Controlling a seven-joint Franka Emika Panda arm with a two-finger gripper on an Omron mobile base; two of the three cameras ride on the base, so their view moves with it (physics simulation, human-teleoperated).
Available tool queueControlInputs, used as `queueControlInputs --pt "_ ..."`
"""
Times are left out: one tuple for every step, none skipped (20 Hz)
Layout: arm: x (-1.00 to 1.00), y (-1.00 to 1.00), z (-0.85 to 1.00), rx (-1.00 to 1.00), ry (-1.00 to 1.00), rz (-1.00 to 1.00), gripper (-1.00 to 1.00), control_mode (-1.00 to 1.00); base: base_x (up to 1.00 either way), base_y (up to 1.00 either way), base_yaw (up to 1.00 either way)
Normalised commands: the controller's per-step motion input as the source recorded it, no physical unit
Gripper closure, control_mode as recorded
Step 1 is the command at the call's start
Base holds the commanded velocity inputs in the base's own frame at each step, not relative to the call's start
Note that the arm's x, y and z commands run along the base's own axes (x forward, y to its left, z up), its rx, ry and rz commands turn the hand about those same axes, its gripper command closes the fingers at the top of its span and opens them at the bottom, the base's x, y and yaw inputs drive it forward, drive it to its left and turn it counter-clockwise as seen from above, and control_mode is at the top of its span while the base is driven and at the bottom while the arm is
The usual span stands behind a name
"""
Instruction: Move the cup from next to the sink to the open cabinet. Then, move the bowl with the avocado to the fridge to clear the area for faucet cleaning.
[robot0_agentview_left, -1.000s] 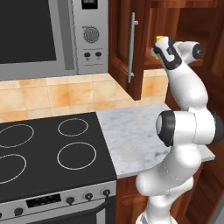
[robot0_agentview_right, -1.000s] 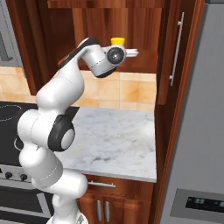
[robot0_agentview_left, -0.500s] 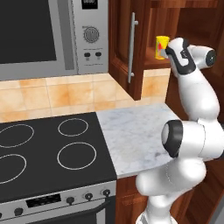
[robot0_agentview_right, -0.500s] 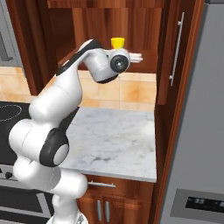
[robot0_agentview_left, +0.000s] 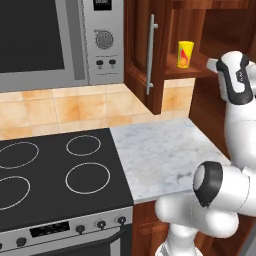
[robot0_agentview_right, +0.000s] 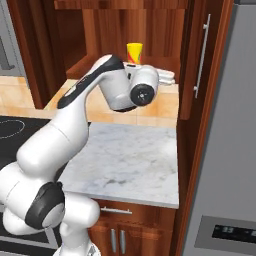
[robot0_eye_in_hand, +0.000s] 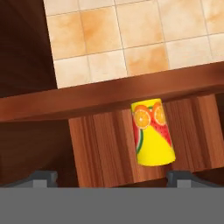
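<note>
Kitchen walls have tan tiles and dark wood. From the left come one black stove top (robot0_agentview_left: 55, 175) with four rings, one grey microwave (robot0_agentview_left: 60, 42) above it, then one marble bench (robot0_agentview_left: 160, 155). One cabinet (robot0_agentview_left: 150, 50) hangs open, with one long silver handle on its door. One yellow cup (robot0_agentview_left: 185, 54) stands upright on the cabinet shelf (robot0_eye_in_hand: 131, 98), just ahead of the pincer (robot0_eye_in_hand: 111, 177). The pincer's jaws stand wide apart and hold nothing. One grey fridge (robot0_agentview_right: 225, 150) stands at the right.
</note>
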Motion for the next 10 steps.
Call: queueControlInputs --pt "-1.00 0.00 0.45 0.08 0.04 -0.08 -1.00 -1.00 0.00 0.00 0.00" --pt "-1.00 0.00 0.30 0.05 0.07 -0.07 -1.00 -1.00 0.00 0.00 0.00" --pt "-1.00 0.00 0.08 0.00 0.13 -0.04 -1.00 -1.00 0.00 0.00 0.00" --pt "-1.00 0.01 0.00 0.00 0.16 -0.02 -1.00 -1.00 0.00 0.00 0.00" --pt "-1.00 0.11 -0.03 0.00 0.19 0.00 -1.00 -1.00 0.00 0.00 0.00" --pt "-1.00 0.23 -0.23 -0.04 0.25 0.00 -1.00 -1.00 0.00 0.00 0.00" --pt "-1.00 0.36 -0.44 -0.09 0.33 0.00 -1.00 -1.00 0.00 0.00 0.00" --pt "-1.00 0.49 -0.62 -0.13 0.42 0.00 -1.00 -1.00 0.00 0.00 0.00" --pt "-1.00 0.51 -0.69 -0.13 0.45 0.00 -1.00 -1.00 0.00 0.00 0.00" --pt "-1.00 0.64 -0.83 -0.18 0.50 0.00 -1.00 -1.00 0.00 0.00 0.00"
